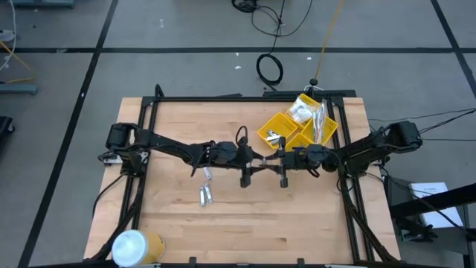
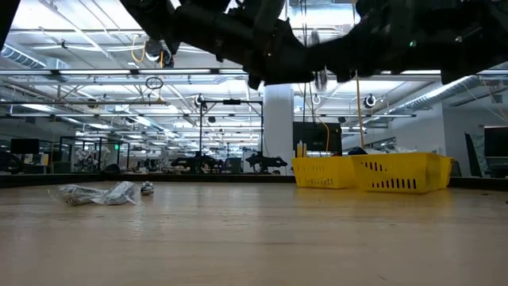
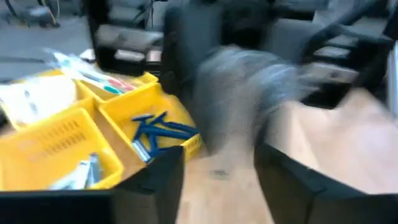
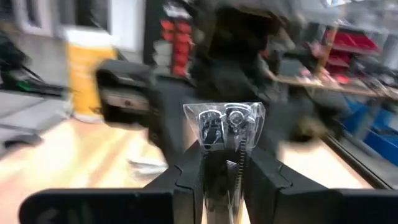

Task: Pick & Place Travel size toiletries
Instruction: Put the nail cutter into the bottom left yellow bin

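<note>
A clear packet (image 4: pixel 225 124) holding silvery items is pinched between the closed fingers of the right gripper (image 4: pixel 224 171); only the right wrist view shows this grip clearly. From above, the right gripper (image 1: pixel 283 177) and the left gripper (image 1: pixel 245 177) hang side by side over mid-table, near the yellow bin (image 1: pixel 277 125). The left wrist view shows the left gripper's fingers (image 3: pixel 163 180) spread with nothing between them, and blue combs (image 3: pixel 157 132) in a bin compartment. Three packets (image 1: pixel 206 193) lie on the table (image 1: pixel 178 231)

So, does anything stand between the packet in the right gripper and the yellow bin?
Nothing visible does. The right gripper holds a clear packet above the table, close beside the yellow bin. The left gripper hangs on its other side, away from the bin.
</note>
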Available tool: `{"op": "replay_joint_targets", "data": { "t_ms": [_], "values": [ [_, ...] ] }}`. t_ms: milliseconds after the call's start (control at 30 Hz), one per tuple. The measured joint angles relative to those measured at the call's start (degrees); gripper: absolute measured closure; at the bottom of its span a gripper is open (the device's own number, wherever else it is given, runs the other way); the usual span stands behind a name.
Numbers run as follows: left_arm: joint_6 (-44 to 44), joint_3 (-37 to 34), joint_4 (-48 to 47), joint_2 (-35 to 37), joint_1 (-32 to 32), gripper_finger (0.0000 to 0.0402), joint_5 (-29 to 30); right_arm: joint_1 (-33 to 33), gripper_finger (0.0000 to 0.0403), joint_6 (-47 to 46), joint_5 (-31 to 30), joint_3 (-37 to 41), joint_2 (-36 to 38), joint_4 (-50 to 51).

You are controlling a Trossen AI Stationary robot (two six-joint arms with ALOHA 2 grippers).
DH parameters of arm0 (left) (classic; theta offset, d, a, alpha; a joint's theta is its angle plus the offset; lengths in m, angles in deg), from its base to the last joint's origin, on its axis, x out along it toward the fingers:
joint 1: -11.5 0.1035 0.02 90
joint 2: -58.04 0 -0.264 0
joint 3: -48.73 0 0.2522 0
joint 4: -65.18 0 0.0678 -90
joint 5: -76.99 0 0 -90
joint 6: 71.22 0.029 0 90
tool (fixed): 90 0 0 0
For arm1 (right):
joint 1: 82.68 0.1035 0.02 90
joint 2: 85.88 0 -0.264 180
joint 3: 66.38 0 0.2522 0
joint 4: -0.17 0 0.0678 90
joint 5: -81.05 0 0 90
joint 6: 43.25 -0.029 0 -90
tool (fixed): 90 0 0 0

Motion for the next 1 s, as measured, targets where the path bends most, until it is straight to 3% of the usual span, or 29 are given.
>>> {"op": "replay_joint_targets", "data": {
  "t_ms": [100, 267, 500, 667, 1000],
  "values": [
    [4.11, 0.07, -3.71, 2.02, -0.46, 0.0169, 5.31, -2.65, 0.0337, -0.12, -0.88, 0.0, 0.3, 2.84],
    [3.35, 0.31, -14.27, 5.59, -0.72, 0.0126, 16.43, -8.91, 0.0337, 0.13, -6.39, 0.09, 2.93, 10.38],
    [-6.79, 0.2, -31.95, 6.09, -0.6, 0.0104, 18.03, -22.17, 0.0337, -2.45, -7.98, 0.09, 4.0, 23.04],
    [-15.25, 0.07, -40.16, 5.1, 0.12, 0.0112, 18.03, -27.27, 0.0331, -3.79, -6.52, 0.11, 3.55, 24.79],
    [-17.08, 0.09, -40.59, 4.79, 0.14, 0.0121, 18.06, -28.59, 0.0116, -9.42, -6.59, 0.09, 3.55, 24.61]
  ]
}}
